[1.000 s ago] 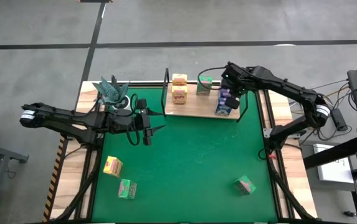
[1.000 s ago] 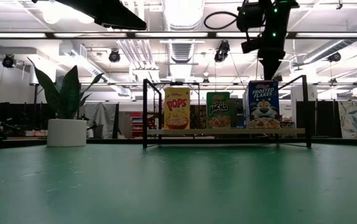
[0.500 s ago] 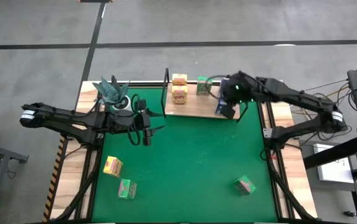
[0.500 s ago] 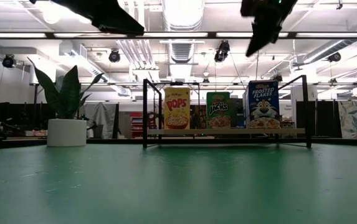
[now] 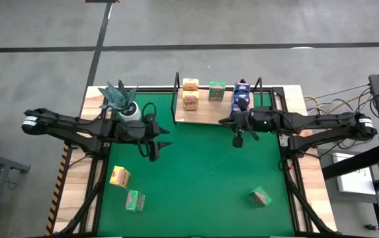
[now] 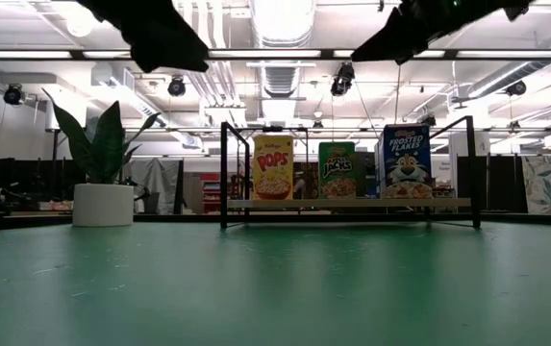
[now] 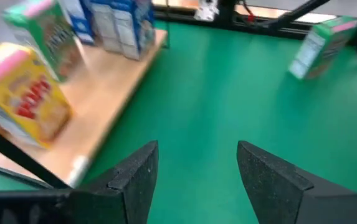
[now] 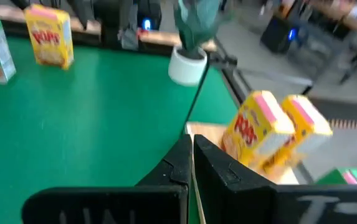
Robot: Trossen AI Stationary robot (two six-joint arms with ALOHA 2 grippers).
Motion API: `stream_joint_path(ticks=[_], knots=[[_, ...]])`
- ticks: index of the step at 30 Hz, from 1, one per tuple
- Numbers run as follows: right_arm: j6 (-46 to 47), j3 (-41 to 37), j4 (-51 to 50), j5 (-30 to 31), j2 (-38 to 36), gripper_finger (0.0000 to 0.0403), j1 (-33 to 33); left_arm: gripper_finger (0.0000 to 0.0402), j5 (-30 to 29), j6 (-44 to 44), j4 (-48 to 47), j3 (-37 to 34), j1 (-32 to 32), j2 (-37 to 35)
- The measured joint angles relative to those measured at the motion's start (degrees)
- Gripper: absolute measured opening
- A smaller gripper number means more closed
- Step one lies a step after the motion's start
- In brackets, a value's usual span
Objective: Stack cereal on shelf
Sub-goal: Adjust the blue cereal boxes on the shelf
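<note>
The shelf [image 5: 206, 114] stands at the mat's far edge. On it stand two yellow boxes [image 5: 190, 92], a green box [image 5: 216, 91] and blue boxes [image 5: 241, 96]; the low view shows them upright [image 6: 405, 161]. A yellow box [image 5: 119, 176] and two green boxes [image 5: 134, 200] [image 5: 260, 196] lie loose on the mat's near part. My left gripper [image 5: 153, 147] is open and empty above the mat, left of the shelf [image 7: 197, 152]. My right gripper [image 5: 237, 140] is shut and empty above the mat, just in front of the blue boxes [image 8: 192, 149].
A white pot with a teal plant [image 5: 124, 102] stands at the far left, beside the shelf's black end post [image 5: 176, 99]. The green mat [image 5: 196, 178] lies open between the shelf and the loose boxes.
My right gripper has drawn back from above the blue boxes on the shelf, toward the table's near edge, and has tipped from pointing down to nearly level over the mat. The blue boxes stay upright on the shelf.
</note>
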Motion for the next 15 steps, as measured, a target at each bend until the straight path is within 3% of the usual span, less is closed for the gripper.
stream_joint_path(ticks=[4,8,11,15], knots=[[-2.20,-4.96,9.90,0.02,-1.38,0.0009,0.72,0.0201,0.74,-5.85,-9.39,5.03,-2.08,2.31],[0.37,-6.18,10.75,0.44,-2.75,0.0009,0.57,0.0201,0.75,-7.08,-14.79,9.05,-3.70,5.89],[5.36,-6.18,8.97,7.21,-3.52,0.0009,0.47,0.0201,0.77,-6.97,-15.89,10.63,-4.18,8.70],[13.82,-6.18,4.58,21.37,-3.73,0.0009,0.45,0.0201,0.74,-5.35,-15.85,12.12,-4.18,11.77]])
